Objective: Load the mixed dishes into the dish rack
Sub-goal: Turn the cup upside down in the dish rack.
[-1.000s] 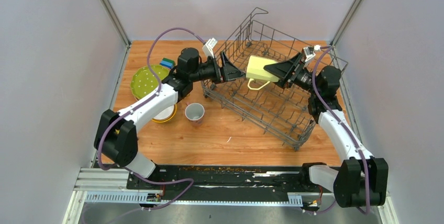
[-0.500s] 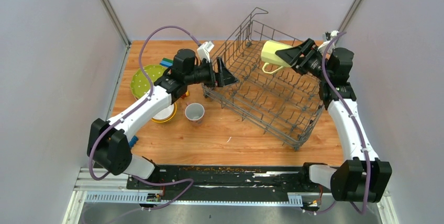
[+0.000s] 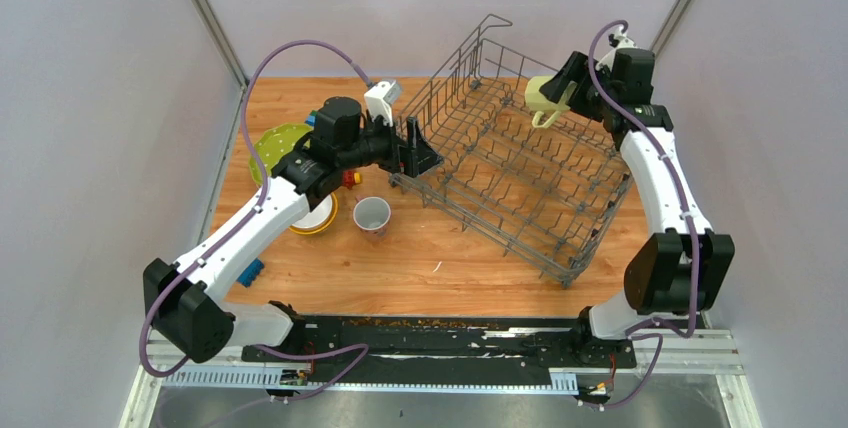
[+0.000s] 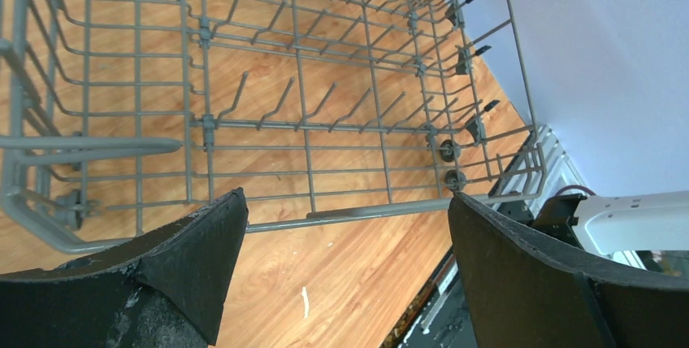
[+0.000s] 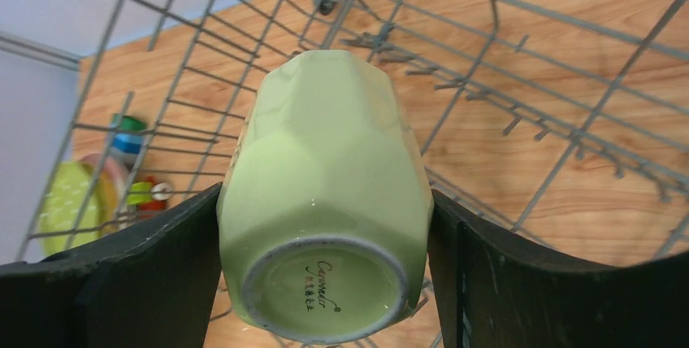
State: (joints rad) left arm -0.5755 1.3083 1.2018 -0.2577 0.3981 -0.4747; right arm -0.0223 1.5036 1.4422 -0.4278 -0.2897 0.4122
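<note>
The dish rack, a grey wire basket, sits at an angle on the wooden table. Over its far right corner my right gripper is shut on a pale-green mug, held in the air. In the right wrist view the mug lies between both fingers, base toward the camera, with the rack below. My left gripper stands open and empty at the rack's left side. Its wrist view shows the gripper in front of the rack's wires. A white mug stands upright on the table.
A lime-green dotted plate and a white bowl inside a yellow bowl lie left of the rack, under the left arm. Small toy blocks are scattered on the left. Side walls stand close on both sides.
My right arm has carried the pale-green mug from over the rack's middle to its far right corner. The left gripper has drawn back a little to the left, away from the rack.
</note>
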